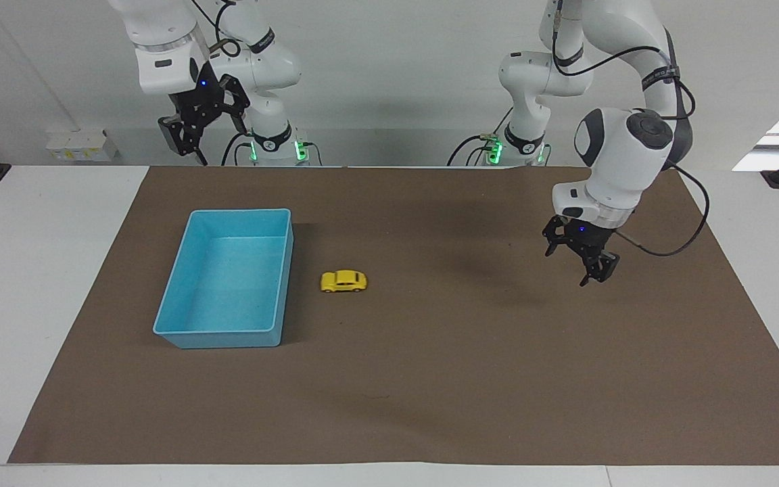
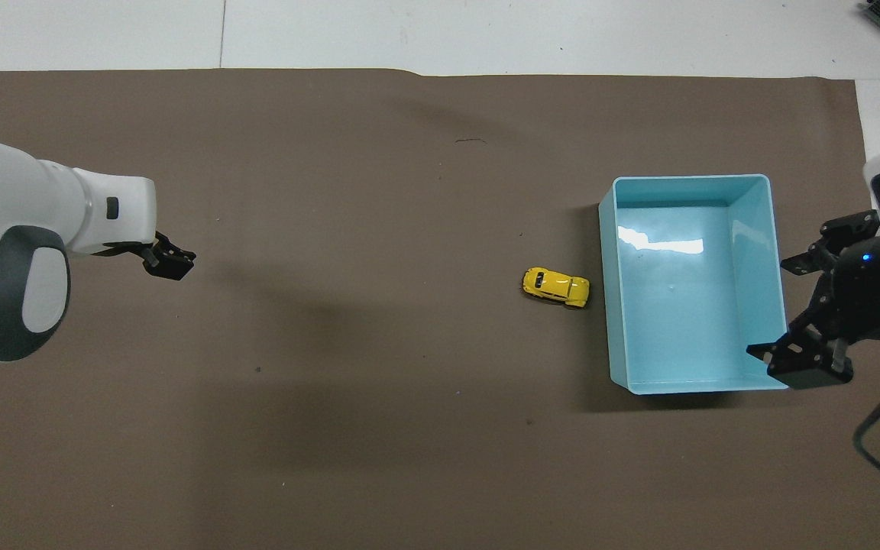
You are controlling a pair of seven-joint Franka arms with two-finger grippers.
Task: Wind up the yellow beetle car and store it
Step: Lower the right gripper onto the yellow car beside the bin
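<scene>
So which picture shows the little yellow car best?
The overhead view: the yellow car shows its whole roof and its slight slant, with a clear strip of mat between it and the blue tray. The facing view shows the car from the side, beside the tray, with its wheels on the mat.

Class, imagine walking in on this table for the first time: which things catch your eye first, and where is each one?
The yellow beetle car stands out first, sitting alone on the brown mat just beside the blue tray, on the side toward the left arm's end. The tray has nothing in it. The left gripper hangs open above the mat toward its own end, while the right gripper is raised, open, near the tray's end of the table.
</scene>
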